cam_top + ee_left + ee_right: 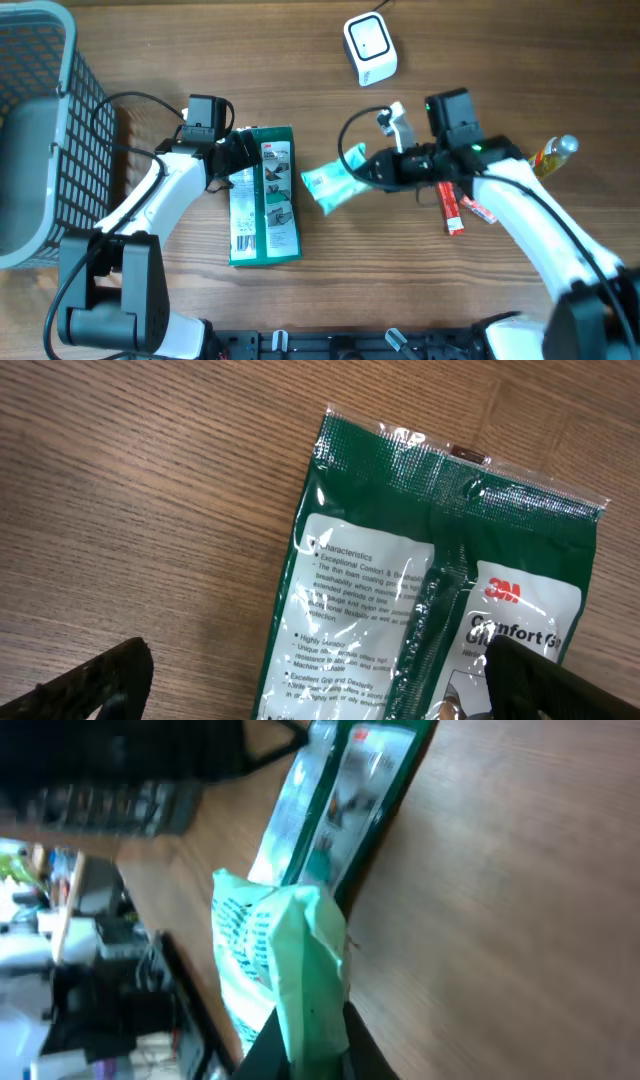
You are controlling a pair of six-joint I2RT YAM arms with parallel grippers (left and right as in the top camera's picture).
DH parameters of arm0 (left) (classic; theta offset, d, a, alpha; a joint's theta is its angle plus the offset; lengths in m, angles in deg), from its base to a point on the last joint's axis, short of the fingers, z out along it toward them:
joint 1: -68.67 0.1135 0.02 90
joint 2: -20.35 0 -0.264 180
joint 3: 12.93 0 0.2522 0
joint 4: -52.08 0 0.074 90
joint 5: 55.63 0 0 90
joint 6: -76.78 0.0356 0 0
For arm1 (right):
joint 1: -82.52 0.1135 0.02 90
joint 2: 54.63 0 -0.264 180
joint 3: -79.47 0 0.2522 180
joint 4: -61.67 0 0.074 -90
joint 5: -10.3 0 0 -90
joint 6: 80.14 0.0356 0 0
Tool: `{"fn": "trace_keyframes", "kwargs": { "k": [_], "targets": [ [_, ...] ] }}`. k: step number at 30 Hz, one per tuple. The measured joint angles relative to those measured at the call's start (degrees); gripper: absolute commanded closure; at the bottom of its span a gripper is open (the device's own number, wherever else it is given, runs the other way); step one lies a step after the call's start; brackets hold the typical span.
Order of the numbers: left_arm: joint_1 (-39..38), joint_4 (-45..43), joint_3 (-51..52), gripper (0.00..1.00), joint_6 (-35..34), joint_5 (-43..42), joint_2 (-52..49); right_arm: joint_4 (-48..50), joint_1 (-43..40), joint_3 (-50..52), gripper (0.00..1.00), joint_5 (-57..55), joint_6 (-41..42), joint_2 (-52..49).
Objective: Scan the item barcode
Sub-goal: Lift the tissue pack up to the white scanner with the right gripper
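Clamping the right gripper (362,172) on the pale-green pouch (328,186), left gripper (236,158) splayed empty, had not yet reached the scanner (370,48) by the table's (150,40) far edge.

light: bright, even | glare: green packet (440,490) film | blur: right wrist view

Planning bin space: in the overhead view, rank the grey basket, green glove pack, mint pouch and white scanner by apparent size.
Largest first:
grey basket
green glove pack
mint pouch and white scanner: too alike to rank
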Motion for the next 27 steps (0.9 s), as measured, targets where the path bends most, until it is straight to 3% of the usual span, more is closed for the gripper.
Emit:
{"fn": "trace_keyframes", "kwargs": {
  "k": [4,10,15,18,27],
  "targets": [
    [0.0,0.0,0.0,0.00,0.0,0.0,0.0,-6.5,0.0,0.0,0.96,-0.2,-7.5,5.7],
    [0.0,0.0,0.0,0.00,0.0,0.0,0.0,-6.3,0.0,0.0,0.96,-0.3,-11.0,7.0],
    [0.0,0.0,0.0,0.00,0.0,0.0,0.0,-5.6,0.1,0.0,0.96,-4.7,-9.0,7.0],
    [0.0,0.0,0.0,0.00,0.0,0.0,0.0,-8.0,0.2,-1.6,0.96,-14.4,-4.7,7.0],
    [0.0,0.0,0.0,0.00,0.2,0.0,0.0,-18.6,1.2,-35.0,0.96,-35.0,-4.1,5.2]
  ]
}}
